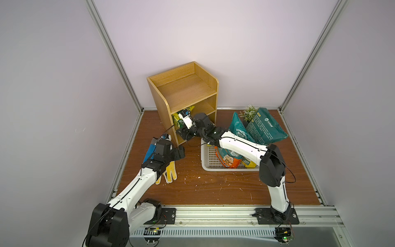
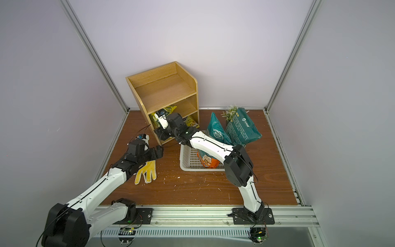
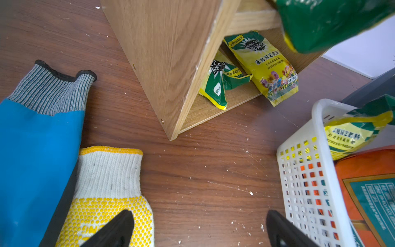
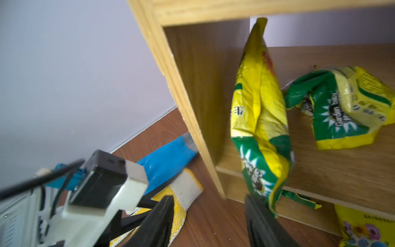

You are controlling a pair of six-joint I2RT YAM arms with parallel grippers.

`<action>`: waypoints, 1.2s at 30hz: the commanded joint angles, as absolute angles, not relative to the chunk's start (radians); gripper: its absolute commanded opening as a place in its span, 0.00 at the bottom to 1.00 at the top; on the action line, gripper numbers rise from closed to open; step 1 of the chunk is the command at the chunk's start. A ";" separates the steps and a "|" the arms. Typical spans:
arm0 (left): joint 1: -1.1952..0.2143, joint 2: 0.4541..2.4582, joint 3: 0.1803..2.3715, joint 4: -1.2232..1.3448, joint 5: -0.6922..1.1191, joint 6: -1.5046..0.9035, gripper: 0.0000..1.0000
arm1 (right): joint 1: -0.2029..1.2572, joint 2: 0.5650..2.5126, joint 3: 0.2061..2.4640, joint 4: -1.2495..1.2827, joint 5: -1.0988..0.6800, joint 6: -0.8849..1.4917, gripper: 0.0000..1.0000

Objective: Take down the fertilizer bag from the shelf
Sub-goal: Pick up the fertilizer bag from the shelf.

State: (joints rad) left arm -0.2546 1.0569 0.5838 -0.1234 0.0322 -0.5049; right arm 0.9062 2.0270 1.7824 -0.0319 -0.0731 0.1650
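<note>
The wooden shelf (image 1: 162, 102) (image 2: 141, 100) stands at the back of the table. Its top tier is bare. A yellow-green fertilizer bag (image 4: 260, 111) (image 1: 177, 119) stands on end at the front edge of the middle tier and sticks out past it (image 3: 331, 21). My right gripper (image 4: 210, 205) (image 1: 181, 128) is at that edge with jaws part open. The bag's lower corner touches one finger (image 4: 256, 213). A crumpled bag (image 4: 342, 111) lies deeper on that tier. Two more bags (image 3: 265, 66) (image 3: 215, 89) lie on the bottom tier. My left gripper (image 3: 198, 220) (image 1: 181, 153) hangs open over the floor by the shelf's front corner.
A white perforated basket (image 1: 205, 164) (image 3: 320, 149) right of the shelf holds an orange bag (image 1: 228, 158) and a yellow one. Two teal bags (image 1: 265, 128) and a small plant (image 1: 249, 112) stand behind it. A blue glove (image 3: 38, 160) and a yellow-dotted glove (image 3: 106, 192) lie under the left arm.
</note>
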 commanded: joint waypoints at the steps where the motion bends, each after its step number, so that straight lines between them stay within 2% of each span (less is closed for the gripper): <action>1: -0.238 1.053 0.588 -0.127 0.033 -0.496 1.00 | 0.900 1.929 1.719 0.074 -0.010 0.156 0.59; 5: -0.238 1.051 0.588 -0.127 0.034 -0.495 1.00 | 0.899 1.880 1.618 0.144 0.017 0.152 0.59; 10: -0.237 1.050 0.586 -0.127 0.032 -0.495 1.00 | 0.877 1.895 1.606 0.188 0.000 0.155 0.60; 18: -0.238 1.049 0.586 -0.130 0.021 -0.494 1.00 | 0.870 2.073 1.844 0.163 -0.114 0.164 0.60; 20: -0.237 1.049 0.587 -0.130 0.020 -0.494 1.00 | 0.869 2.107 1.891 0.150 -0.114 0.162 0.54; 25: -0.236 1.052 0.586 -0.133 0.019 -0.492 1.00 | 0.868 2.100 1.911 0.146 -0.132 0.173 0.01; 36: -0.232 1.059 0.588 -0.130 0.020 -0.493 1.00 | 0.868 1.768 1.636 0.214 -0.144 0.175 0.00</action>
State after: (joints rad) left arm -0.2485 1.0569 0.5838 -0.1234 0.0311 -0.5045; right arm 0.8673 1.9217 1.6558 0.1318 -0.1184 0.1749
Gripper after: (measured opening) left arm 0.998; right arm 0.055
